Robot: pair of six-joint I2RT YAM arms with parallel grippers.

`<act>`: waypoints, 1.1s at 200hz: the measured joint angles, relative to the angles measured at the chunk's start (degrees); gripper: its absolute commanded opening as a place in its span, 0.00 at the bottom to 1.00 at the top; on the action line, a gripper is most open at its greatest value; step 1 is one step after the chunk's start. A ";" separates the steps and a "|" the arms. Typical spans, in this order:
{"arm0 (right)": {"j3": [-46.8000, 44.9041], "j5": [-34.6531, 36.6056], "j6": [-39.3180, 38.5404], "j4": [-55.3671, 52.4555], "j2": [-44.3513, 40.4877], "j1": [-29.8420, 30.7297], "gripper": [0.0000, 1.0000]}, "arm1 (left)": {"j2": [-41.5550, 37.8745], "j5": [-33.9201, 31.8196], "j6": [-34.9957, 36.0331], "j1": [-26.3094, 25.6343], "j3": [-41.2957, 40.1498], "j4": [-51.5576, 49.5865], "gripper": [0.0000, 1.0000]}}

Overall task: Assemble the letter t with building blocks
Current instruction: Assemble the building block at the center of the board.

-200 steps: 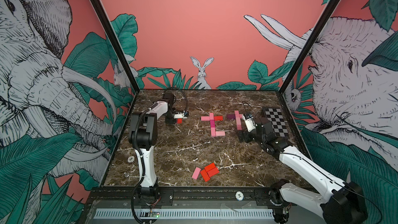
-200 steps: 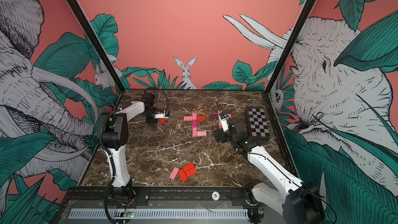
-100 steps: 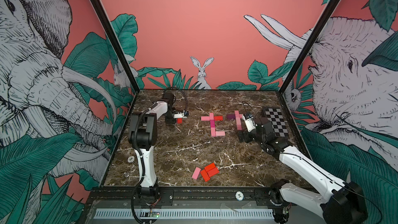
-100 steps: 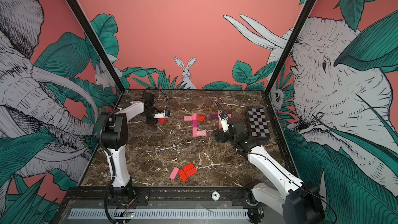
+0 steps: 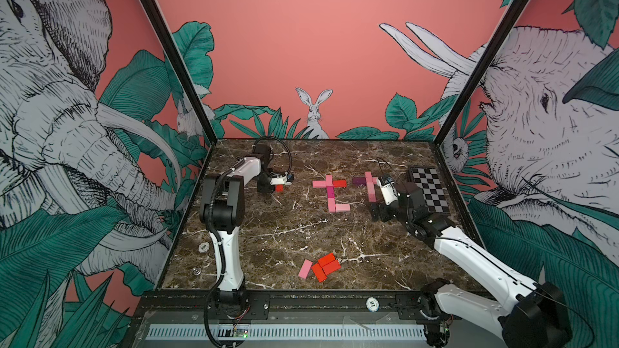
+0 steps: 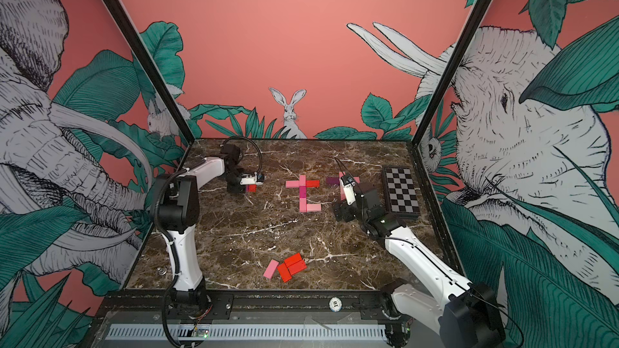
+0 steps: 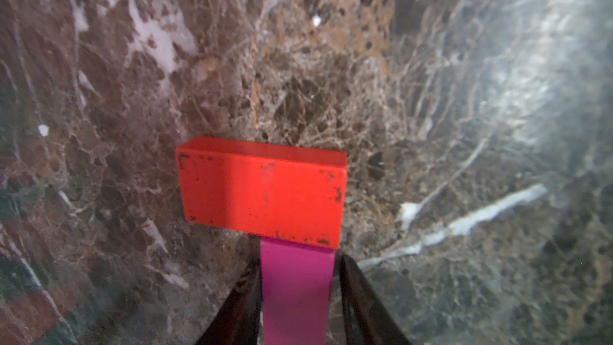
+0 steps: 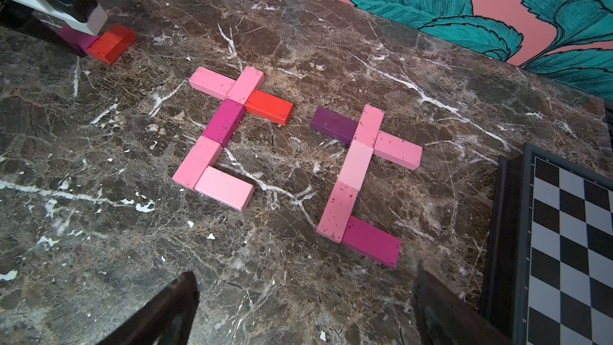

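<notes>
The building blocks form two t shapes: one of pink, magenta and red blocks (image 5: 331,192) (image 8: 225,127) mid-table, another of pink, purple and magenta blocks (image 5: 368,185) (image 8: 358,160) to its right. At the far left a red block (image 7: 262,190) (image 5: 279,188) lies flat with a magenta block (image 7: 297,293) butted against its long side. My left gripper (image 7: 297,260) (image 5: 268,186) is shut on that magenta block, one finger on each side. My right gripper (image 8: 305,275) (image 5: 378,212) stands open and empty, just in front of the right t.
Three red blocks and a pink one (image 5: 321,266) (image 6: 286,267) lie loose near the front edge. A black-and-white checkered board (image 5: 430,192) (image 8: 570,243) lies at the right wall, close to my right arm. A small round chip (image 5: 203,247) lies at the left edge.
</notes>
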 measured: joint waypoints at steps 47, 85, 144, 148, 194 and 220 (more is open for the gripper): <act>0.00 0.02 0.00 0.00 0.00 0.00 0.98 | 0.00 0.22 0.13 0.00 0.00 -0.15 0.41; 0.00 0.02 0.00 0.00 0.00 0.00 0.98 | 0.31 0.20 0.07 0.00 0.44 -0.17 0.39; 0.00 0.04 0.00 0.00 0.00 0.00 0.98 | 0.87 0.26 -0.37 0.00 1.31 -0.55 0.36; 0.00 0.04 0.00 0.00 0.00 0.00 0.98 | 0.92 0.26 -0.35 0.00 1.38 -0.52 0.36; 0.00 0.04 0.00 0.02 0.02 0.00 0.98 | 0.96 0.35 -0.35 0.00 1.40 -0.55 0.36; 0.00 0.04 0.00 0.02 0.02 0.00 0.98 | 0.96 0.39 -0.35 0.00 1.40 -0.57 0.36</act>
